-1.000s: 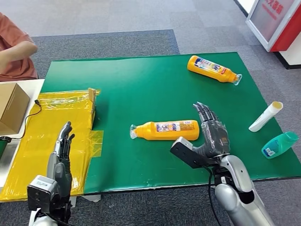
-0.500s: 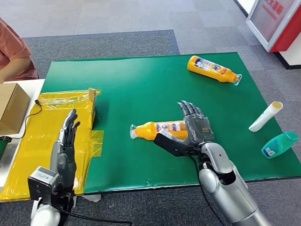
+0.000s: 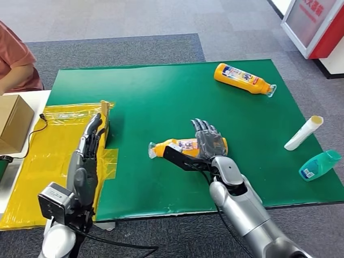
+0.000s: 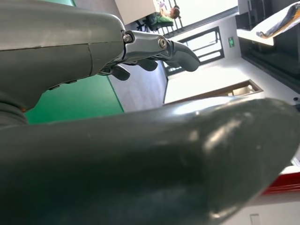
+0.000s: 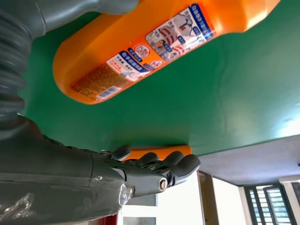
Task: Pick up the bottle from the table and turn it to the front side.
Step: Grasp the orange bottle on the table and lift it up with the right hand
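1. Head view: the orange bottle (image 3: pixel 191 147) lies on its side mid-way across the green mat (image 3: pixel 162 97), long axis across the robot's front, cap toward the left; the right hand (image 3: pixel 207 144) hangs over its base end, fingers spread and empty, far nearer than the left hand (image 3: pixel 87 156), raised, fingers straight.
2. Left wrist view: fingers (image 4: pixel 155 47) extended, grasping nothing.
3. Right wrist view: bottle label (image 5: pixel 141 51) close between thumb and fingers (image 5: pixel 159 166); not clamped.
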